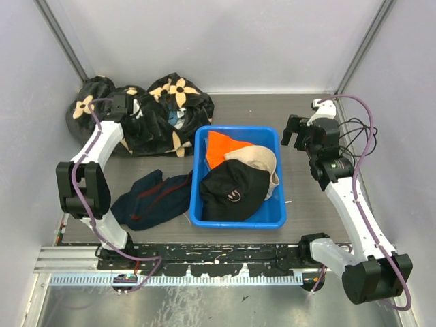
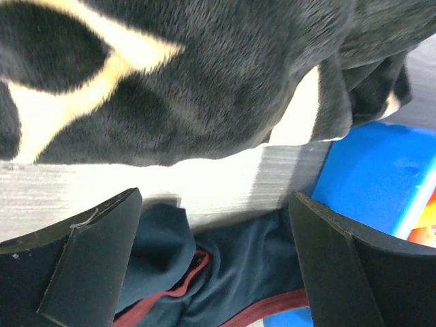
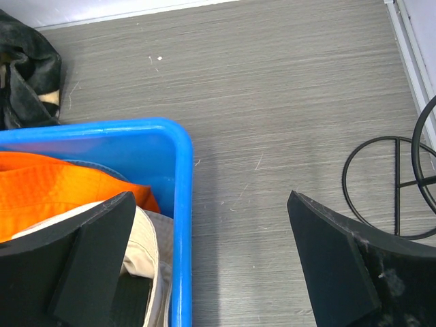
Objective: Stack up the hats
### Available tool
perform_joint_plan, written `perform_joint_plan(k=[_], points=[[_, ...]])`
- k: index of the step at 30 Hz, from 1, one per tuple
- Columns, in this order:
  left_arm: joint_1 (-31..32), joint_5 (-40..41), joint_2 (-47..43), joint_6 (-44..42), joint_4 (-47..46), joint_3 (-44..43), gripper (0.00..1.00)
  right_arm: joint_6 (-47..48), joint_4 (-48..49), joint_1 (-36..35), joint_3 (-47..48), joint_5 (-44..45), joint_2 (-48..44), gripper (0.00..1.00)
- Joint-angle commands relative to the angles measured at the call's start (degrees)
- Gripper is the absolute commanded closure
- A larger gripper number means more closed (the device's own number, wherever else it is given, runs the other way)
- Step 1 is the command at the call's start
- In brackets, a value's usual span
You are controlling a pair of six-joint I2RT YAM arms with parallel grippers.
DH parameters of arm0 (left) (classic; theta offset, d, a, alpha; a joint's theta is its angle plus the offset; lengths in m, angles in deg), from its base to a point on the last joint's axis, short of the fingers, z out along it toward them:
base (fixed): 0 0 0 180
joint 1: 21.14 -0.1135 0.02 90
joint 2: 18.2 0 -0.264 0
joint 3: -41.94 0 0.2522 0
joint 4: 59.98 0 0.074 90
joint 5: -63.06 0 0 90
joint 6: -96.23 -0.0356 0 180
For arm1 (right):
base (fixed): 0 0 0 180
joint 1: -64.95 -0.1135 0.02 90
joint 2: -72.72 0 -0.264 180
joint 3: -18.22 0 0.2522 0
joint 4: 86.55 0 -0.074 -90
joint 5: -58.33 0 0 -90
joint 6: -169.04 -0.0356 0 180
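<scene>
My right gripper (image 3: 211, 201) hangs open just beside the bin (image 1: 238, 221) with the hats (image 1: 235, 191); left gripper (image 2: 214, 201) open too, well apart.

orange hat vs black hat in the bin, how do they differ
Colour: the orange hat is bright, the black hat dark. Place: the orange hat sits toward the far side of the blue bin, the black hat toward the near side. Cover: the beige hat overlaps the orange hat, while the black hat lies on top, mostly in view. Both lie crumpled in that bin.
</scene>
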Motion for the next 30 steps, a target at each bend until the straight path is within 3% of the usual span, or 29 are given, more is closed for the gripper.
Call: perform_joint_plan(k=[1,6,11,17,21,28,30], points=[[0.48,2.49,3.19,-0.14,5.42,-0.21,0.08,-0.88,4.02,-0.33,-0.90,-0.26,-2.26,0.00],[2.61,-1.63,13.95,0.96,8.05,-6.99,0.12,-0.74,4.04,-0.36,-0.95,0.28,-2.65,0.00],[4.64,1.83,25.43,0.09,8.37,-16.03,0.08,-0.78,3.27,-0.31,-0.67,0.63,-3.09,0.00],[1.78,7.12,41.33,-0.60,14.57,-37.90,0.05,-2.55,-0.45,-0.34,0.99,-2.15,-3.64,0.00],[-1.41,8.33,49.50,1.54,16.68,-53.14,0.04,-4.03,-6.47,-0.43,2.48,-6.63,-3.66,0.00],[-6.15,4.03,57.98,6.13,11.04,-69.44,0.02,-5.43,-18.65,-4.41,3.22,-11.49,-8.79,0.00],[-6.97,1.20,57.38,7.89,7.67,-70.27,0.02,-6.63,-23.76,-6.52,3.81,-12.33,-10.05,0.00]])
